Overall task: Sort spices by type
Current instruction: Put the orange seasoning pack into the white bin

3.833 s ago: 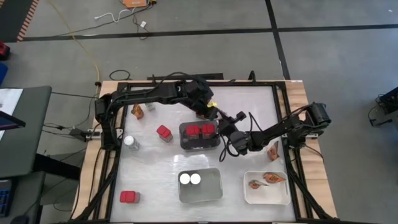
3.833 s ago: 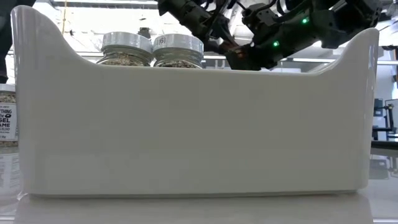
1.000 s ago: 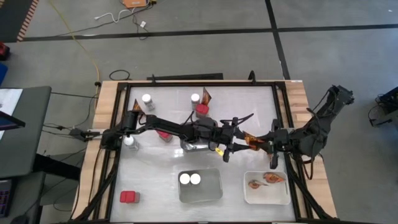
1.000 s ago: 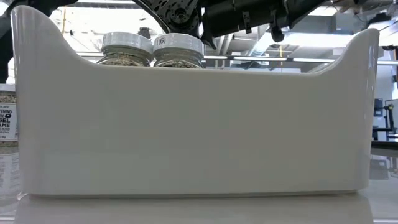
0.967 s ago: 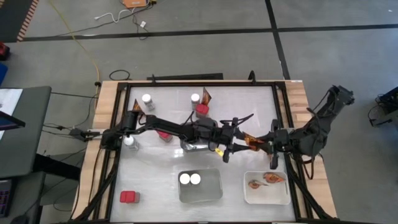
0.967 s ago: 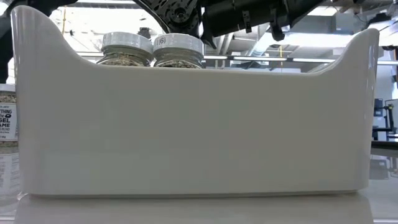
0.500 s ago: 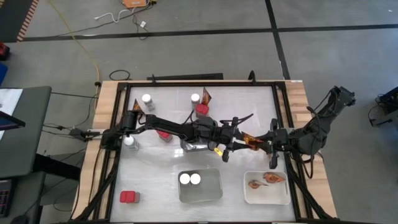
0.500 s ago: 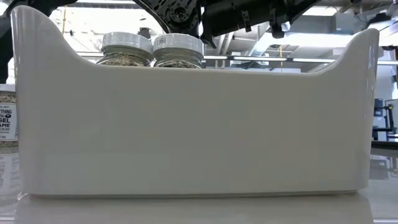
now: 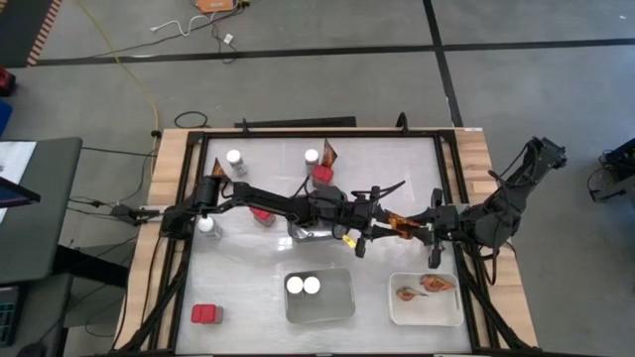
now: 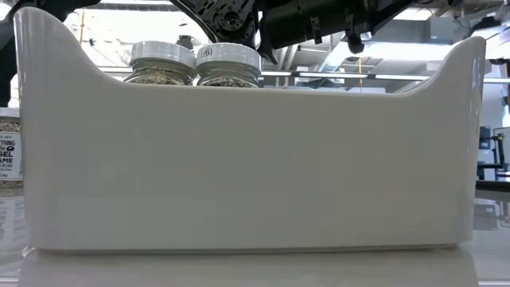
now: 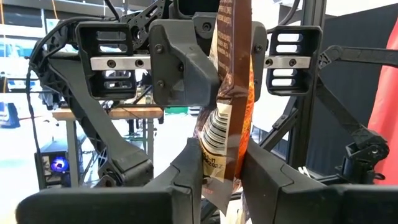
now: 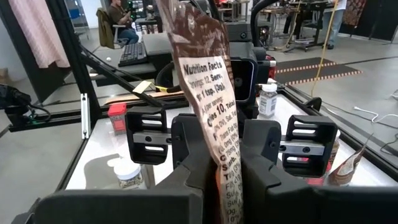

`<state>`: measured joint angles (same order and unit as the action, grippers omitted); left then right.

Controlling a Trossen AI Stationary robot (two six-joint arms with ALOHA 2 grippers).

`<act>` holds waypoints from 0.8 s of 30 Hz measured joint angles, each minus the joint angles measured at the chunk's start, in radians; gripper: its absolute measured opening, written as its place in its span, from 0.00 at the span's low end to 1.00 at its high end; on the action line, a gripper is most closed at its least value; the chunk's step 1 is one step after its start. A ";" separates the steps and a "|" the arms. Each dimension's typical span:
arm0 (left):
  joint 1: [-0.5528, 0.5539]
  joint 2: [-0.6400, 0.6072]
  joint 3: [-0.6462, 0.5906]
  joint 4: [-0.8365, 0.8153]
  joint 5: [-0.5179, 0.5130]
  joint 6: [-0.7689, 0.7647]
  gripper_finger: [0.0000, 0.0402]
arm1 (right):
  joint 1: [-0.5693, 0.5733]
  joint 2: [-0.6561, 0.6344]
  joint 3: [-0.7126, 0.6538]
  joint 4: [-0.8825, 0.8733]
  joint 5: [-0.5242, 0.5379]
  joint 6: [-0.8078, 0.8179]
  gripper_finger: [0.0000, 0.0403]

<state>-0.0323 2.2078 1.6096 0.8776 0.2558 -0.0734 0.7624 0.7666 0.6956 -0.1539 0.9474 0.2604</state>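
An orange-brown packet [image 9: 399, 225] hangs in the air over the table's middle right, between my two grippers. My left gripper [image 9: 381, 227] reaches in from the left and is shut on one end of it. My right gripper [image 9: 419, 230] comes from the right and is shut on the other end. Two white-lidded jars [image 9: 304, 285] stand in the grey tray [image 9: 342, 307]. More packets [image 9: 425, 287] lie in the white tray [image 9: 451, 315]. A dark tray [image 9: 302, 230] lies mostly hidden under my left arm. My left gripper [image 11: 221, 167] pinches the packet's barcode end [image 11: 214, 155] between its two fingers, coming level from the table's left. The packet is lifted clear and runs on to the other gripper. My right gripper [image 12: 225, 167] pinches the packet's printed nutrition-label end [image 12: 227, 149] between its two fingers, coming level from the table's right. The packet is clear of the table.
Loose on the table are jars [image 9: 235, 159] [image 9: 312, 156] [image 9: 206, 226], red containers [image 9: 322, 175] [image 9: 260, 213] [image 9: 206, 314] and a packet [image 9: 329, 154] at the far edge. In the low view the near tray's wall [image 10: 239, 167] blocks most of the table.
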 joint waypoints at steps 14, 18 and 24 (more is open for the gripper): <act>0.020 0.001 0.000 -0.022 0.002 -0.032 0.17 | -0.022 -0.004 0.000 -0.035 0.007 0.015 0.20; 0.021 0.001 0.000 -0.029 -0.009 -0.033 0.16 | -0.046 -0.020 0.000 -0.064 -0.003 0.060 0.20; 0.023 0.001 -0.001 -0.069 -0.022 -0.022 0.16 | -0.088 -0.029 0.001 -0.150 -0.008 0.120 0.20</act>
<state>-0.0090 2.2086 1.6089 0.8087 0.2334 -0.0956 0.6744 0.7375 0.6964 -0.3040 0.9396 0.3808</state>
